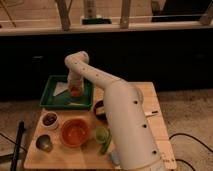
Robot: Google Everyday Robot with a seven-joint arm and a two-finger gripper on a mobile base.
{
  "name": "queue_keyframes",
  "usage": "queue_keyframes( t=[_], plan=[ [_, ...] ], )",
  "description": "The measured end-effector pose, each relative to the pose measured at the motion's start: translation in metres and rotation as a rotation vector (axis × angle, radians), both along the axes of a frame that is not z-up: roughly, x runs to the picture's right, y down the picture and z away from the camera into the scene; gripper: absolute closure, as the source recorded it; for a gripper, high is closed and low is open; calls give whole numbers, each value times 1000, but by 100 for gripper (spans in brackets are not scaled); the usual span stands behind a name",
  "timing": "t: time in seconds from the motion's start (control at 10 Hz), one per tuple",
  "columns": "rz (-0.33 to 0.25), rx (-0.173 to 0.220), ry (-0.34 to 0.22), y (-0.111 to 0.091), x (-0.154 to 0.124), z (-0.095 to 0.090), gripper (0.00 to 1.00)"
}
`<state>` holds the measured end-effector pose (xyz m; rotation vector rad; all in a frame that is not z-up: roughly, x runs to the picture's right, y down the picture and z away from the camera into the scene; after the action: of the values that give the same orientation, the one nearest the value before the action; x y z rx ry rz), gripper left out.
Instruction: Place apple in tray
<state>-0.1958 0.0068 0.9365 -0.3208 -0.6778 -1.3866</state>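
The green tray lies at the back left of the wooden table. The small orange-red apple sits at the tip of my gripper, low over the tray's middle-right part. My white arm reaches from the front right over the table to the tray and hides the gripper's upper part. Whether the apple rests on the tray floor or hangs just above it does not show.
A white paper piece lies in the tray. In front of the tray stand a small white bowl of dark red contents, an orange bowl, a metal cup, a green cup and a dark bowl.
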Motion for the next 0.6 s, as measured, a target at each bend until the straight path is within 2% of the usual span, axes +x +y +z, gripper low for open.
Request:
queue_keyframes(
  t=[0.6],
  plan=[
    [-4,7,-8,-1,-4,-5,20]
  ],
)
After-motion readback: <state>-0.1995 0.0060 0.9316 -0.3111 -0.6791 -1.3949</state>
